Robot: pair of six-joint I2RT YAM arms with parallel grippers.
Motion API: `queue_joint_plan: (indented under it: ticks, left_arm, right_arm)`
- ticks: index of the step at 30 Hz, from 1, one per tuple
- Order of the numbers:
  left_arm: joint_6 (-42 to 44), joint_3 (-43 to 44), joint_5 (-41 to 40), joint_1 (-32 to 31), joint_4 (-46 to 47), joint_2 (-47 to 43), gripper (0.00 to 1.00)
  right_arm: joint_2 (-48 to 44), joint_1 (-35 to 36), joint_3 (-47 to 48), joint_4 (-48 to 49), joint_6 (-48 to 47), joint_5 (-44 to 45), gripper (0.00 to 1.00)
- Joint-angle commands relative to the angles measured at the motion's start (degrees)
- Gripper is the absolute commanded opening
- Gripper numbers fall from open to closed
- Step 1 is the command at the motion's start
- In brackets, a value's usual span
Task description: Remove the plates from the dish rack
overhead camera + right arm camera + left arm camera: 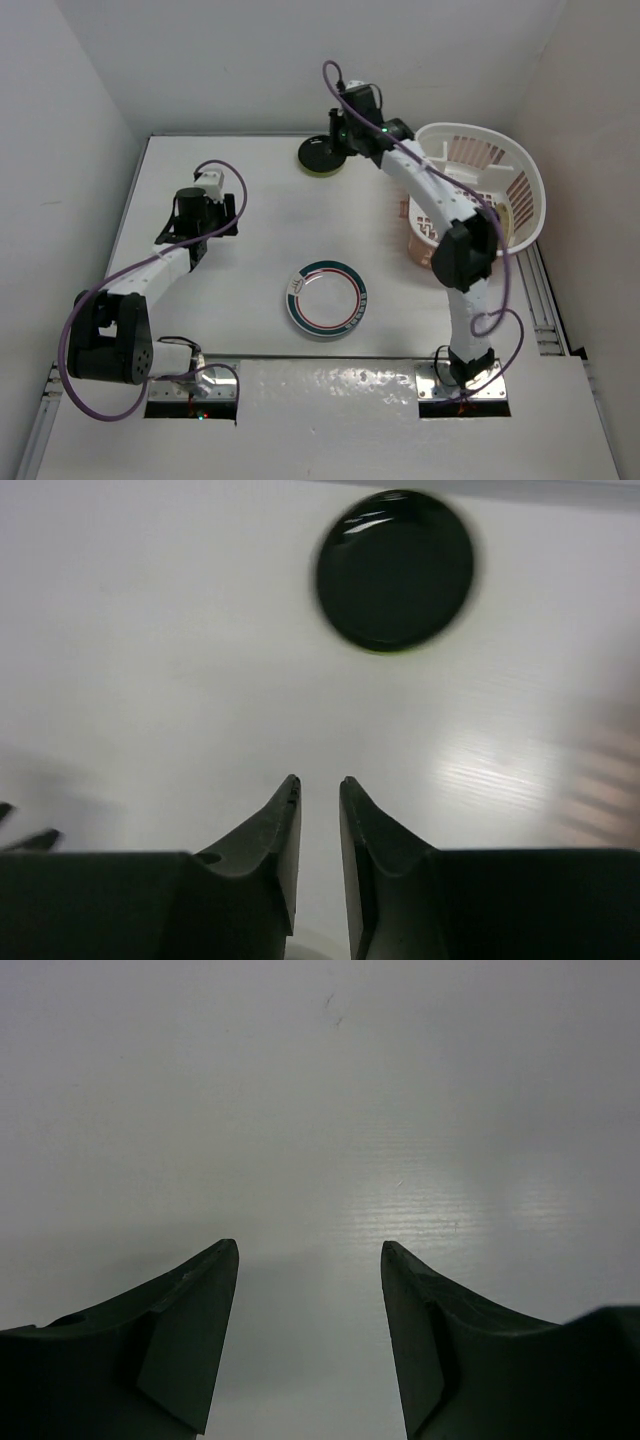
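Currently right fingers (285, 825) are hovering pinched together, empty, near the far-edge small plate (395, 570); left fingers (205, 1295) are hanging parted, empty.

No lettering, label, brand or number could be read anywhere, whether on the white plate with green-red rim (327, 298), the dish rack (533, 190) or the tabletop (260, 260).

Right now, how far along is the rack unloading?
Done: two plates lie on the table, the green-red rimmed plate mid-table and a small dark, green-edged plate at the far side. In hand: nothing; the right end effector hangs nearly closed and empty near the small plate, the left end effector open over table. Left: the right arm hides part of the dish rack, so I cannot tell what remains.
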Motion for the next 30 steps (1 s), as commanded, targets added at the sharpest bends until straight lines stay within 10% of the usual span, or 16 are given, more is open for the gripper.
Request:
queue_joint_plan:
  ticks: [1, 13, 21, 30]
  left_arm:
    - [2.05, 0.51, -0.25, 0.95, 2.09, -0.84, 0.57]
    - [1.97, 2.18, 1.33, 0.95, 2.79, 1.44, 0.56]
    - [1.44, 2.09, 2.04, 0.95, 3.05, 1.71, 0.56]
    - [1.09, 1.39, 1.86, 0.95, 3.23, 1.62, 0.56]
  right_arm:
    - [-11.22, -3.39, -3.2, -16.75, -16.73, 14.43, 0.22]
    - [-29.51, -11.91, -25.78, -21.43, -12.53, 20.79, 0.25]
    - [-36.11, -25.27, -32.82, -26.34, -16.29, 30.28, 0.58]
    - [-38.49, -35.38, -42.05, -23.45, -18.14, 33.72, 0.56]
